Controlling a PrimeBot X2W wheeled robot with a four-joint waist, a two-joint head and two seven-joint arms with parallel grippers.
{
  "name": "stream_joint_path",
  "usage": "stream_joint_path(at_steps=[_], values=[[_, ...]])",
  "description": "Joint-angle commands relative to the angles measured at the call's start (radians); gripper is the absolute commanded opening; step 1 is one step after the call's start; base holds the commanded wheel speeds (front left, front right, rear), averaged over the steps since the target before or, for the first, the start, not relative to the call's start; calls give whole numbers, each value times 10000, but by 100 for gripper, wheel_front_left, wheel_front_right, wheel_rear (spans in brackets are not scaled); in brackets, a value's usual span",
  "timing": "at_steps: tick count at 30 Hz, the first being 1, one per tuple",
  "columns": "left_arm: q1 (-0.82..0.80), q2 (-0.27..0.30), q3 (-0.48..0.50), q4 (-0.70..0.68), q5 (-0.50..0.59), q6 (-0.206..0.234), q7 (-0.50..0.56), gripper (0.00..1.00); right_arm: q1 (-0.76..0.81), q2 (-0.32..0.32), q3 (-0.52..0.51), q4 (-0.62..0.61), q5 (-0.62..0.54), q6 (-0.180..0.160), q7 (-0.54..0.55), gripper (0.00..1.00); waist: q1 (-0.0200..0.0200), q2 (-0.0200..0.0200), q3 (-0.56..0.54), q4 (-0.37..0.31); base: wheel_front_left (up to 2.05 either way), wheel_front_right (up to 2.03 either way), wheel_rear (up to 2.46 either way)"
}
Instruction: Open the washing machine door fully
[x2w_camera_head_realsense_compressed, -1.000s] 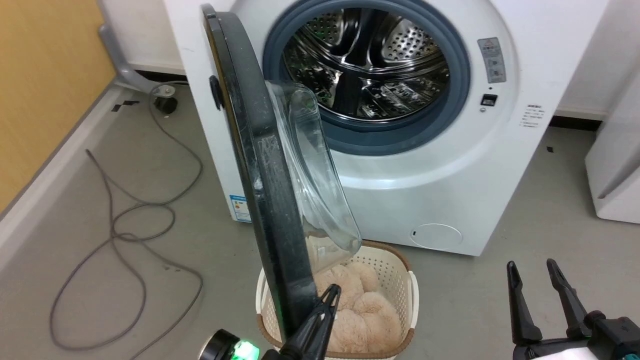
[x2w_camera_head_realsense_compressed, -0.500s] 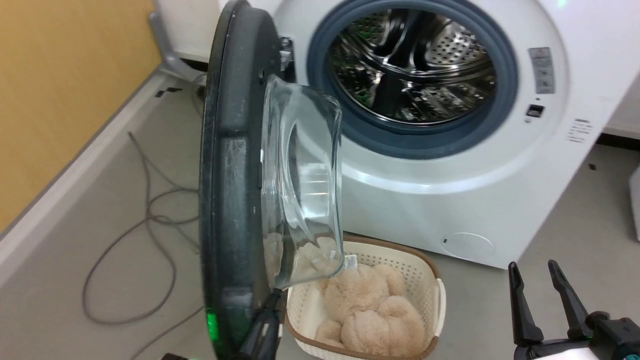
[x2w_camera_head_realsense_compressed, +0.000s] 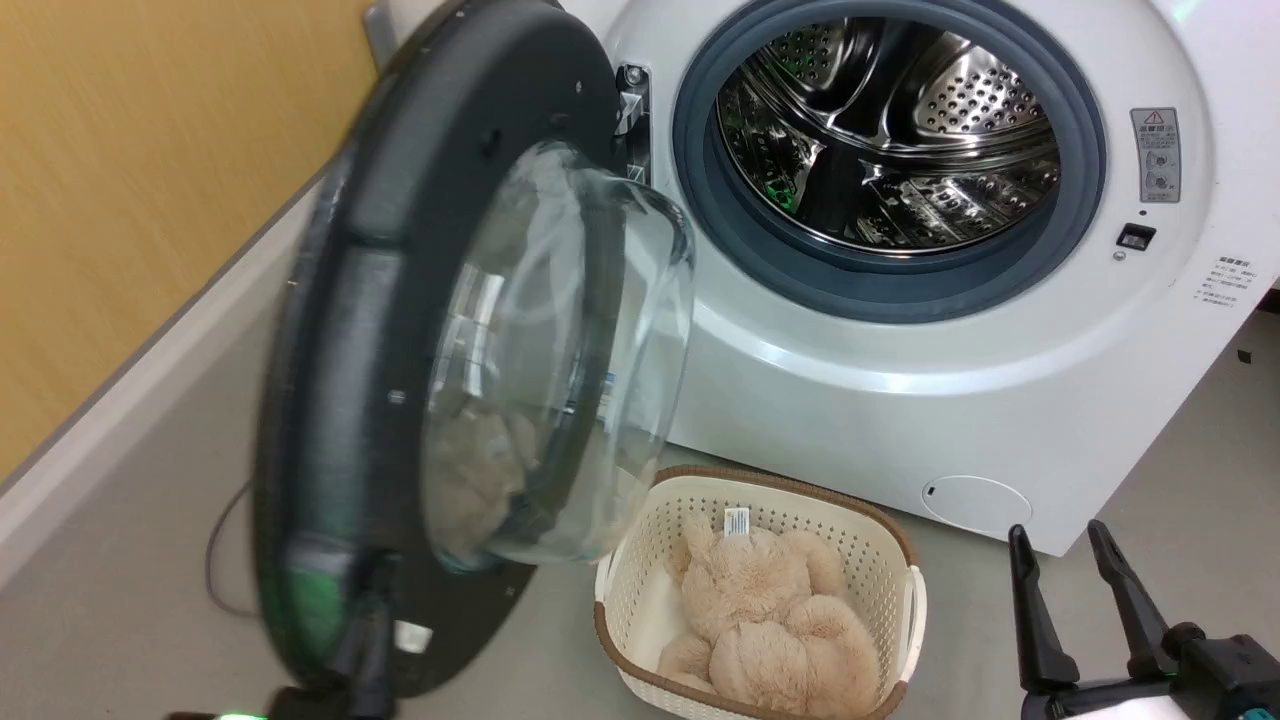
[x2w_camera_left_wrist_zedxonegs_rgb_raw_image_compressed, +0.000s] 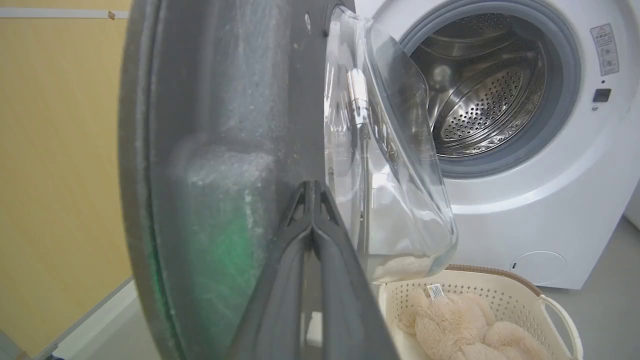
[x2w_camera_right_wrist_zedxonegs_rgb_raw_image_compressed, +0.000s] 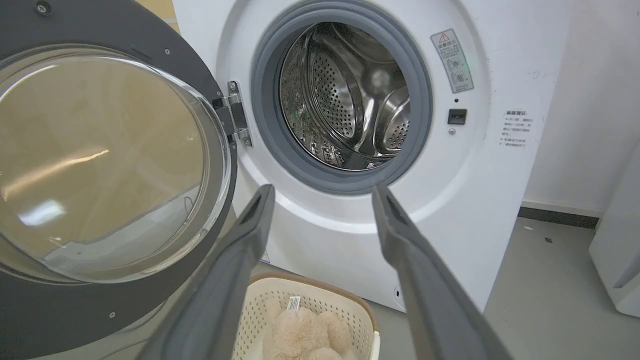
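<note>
Washing machine door (x2w_camera_head_realsense_compressed: 350, 300) stands well open beside the drum mouth (x2w_camera_head_realsense_compressed: 890, 150) of the washing machine (x2w_camera_head_realsense_compressed: 900, 390). Your left gripper (x2w_camera_left_wrist_zedxonegs_rgb_raw_image_compressed: 311, 190), fingers closed together on nothing, bears on the door's inner face, apparently to push it wider. Your right gripper (x2w_camera_head_realsense_compressed: 1057, 530), spread and empty, hangs before the machine, clear of the swing.

washing machine door (x2w_camera_head_realsense_compressed: 335, 330) standing out at left, drum mouth (x2w_camera_head_realsense_compressed: 890, 150) unblocked, basket (x2w_camera_head_realsense_compressed: 628, 605) on floor below

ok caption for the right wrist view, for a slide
Open right gripper faces the washer, door open wide, plush toy in basket below.
</note>
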Motion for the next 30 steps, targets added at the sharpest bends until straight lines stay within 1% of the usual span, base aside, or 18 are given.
stream_joint_path(at_steps=[1,8,15,20,30], values=[[-71,127,236,92,-70,57,18,0,78,34,28,18,-18,8,-44,100,0,0,18,-22,0,0,0],[-537,383,1548,815,-602,-71,18,0,59,34,41,44,-45,8,-44,100,0,0,202,-134,0,0,0],[-1403,362,2722,1481,-907,6,18,0,-253,34,10,14,-207,8,-44,100,0,0,791,-252,0,0,0],[-2139,325,3532,2006,-1135,-72,18,0,-541,34,-9,-3,-290,8,-44,100,0,0,1237,-335,0,0,0],[-3358,553,4899,3087,-1214,-286,18,0,-997,-75,-10,-3,-389,8,-44,100,0,0,1877,-549,0,0,0]])
